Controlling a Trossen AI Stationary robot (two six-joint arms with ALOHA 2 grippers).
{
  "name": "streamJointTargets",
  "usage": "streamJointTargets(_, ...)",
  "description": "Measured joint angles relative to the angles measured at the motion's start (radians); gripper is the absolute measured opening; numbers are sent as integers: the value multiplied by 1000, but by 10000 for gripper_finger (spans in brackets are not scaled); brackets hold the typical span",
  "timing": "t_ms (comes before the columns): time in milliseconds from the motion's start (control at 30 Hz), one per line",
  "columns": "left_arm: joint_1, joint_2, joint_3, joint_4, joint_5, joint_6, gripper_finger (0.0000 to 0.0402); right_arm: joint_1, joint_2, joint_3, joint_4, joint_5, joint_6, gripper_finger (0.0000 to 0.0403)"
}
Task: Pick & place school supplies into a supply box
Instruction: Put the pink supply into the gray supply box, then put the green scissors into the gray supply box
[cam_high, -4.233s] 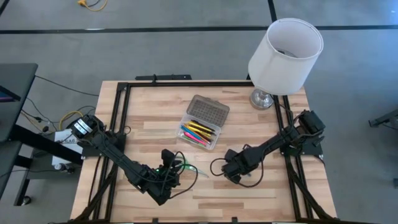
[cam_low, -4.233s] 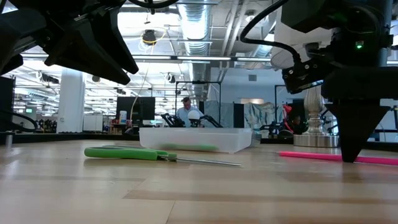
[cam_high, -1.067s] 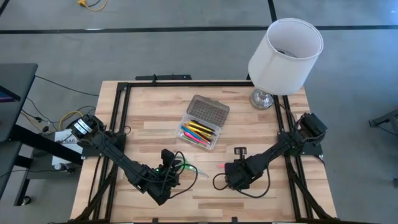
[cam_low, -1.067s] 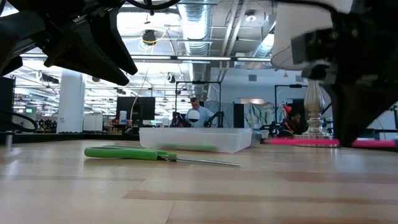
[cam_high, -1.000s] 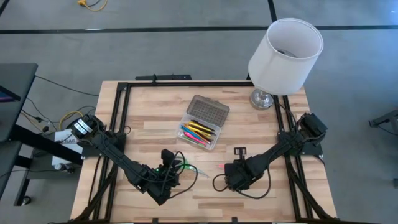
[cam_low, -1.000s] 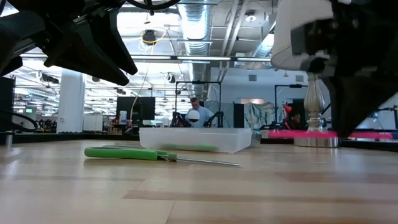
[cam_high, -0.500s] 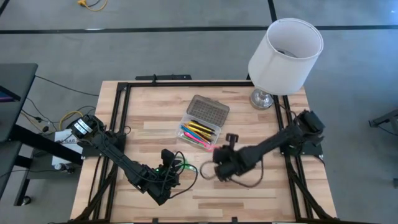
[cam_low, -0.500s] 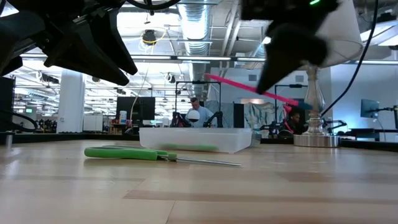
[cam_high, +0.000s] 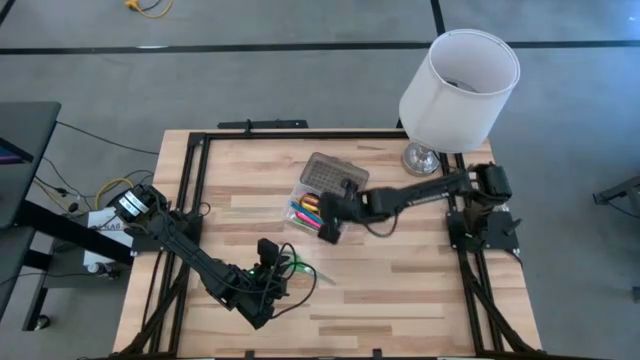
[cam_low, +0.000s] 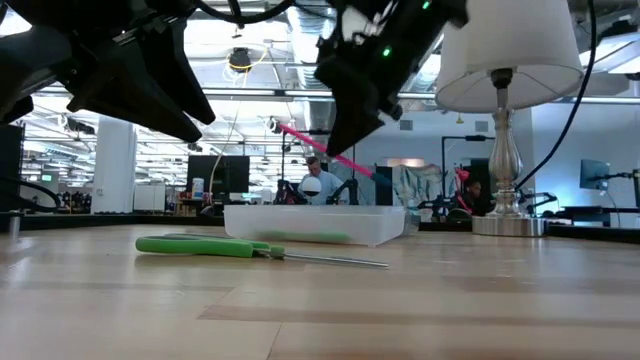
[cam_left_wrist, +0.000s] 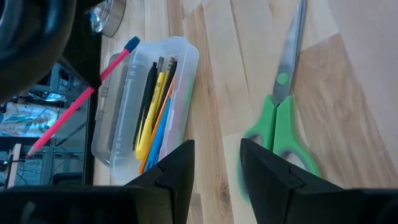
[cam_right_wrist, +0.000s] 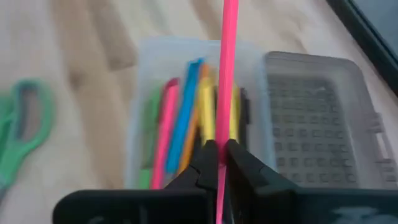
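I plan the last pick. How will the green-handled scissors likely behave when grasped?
The green-handled metal scissors lie flat and shut on the wooden table, so they probably won't roll. The slim metal blades look stiff but may be slippery. The plastic handles likely offer the left pincer a surer hold.

The right arm is reaching across the wooden table (cam_high: 400, 280), and its gripper (cam_high: 328, 228) is hanging over the open clear box (cam_high: 325, 199) with colored pens (cam_high: 305, 210) inside. The left gripper (cam_high: 275, 268) is waiting near the front edge, beside green scissors (cam_high: 298, 266). A white lamp (cam_high: 458, 80) is standing at the far right corner.
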Motion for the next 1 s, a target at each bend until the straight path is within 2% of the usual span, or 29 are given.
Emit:
streamJointTargets(133, 0, 0, 0, -34, 0, -31, 125, -60, 21, -2, -6, -21, 13, 4)
streamJointTargets(367, 0, 0, 0, -68, 0, -67, 125, -104, 69, 3, 46, -137, 30, 11)
streamJointTargets(1000, 0, 0, 0, -68, 12, -85, 125, -94, 105, 0, 42, -135, -16, 83)
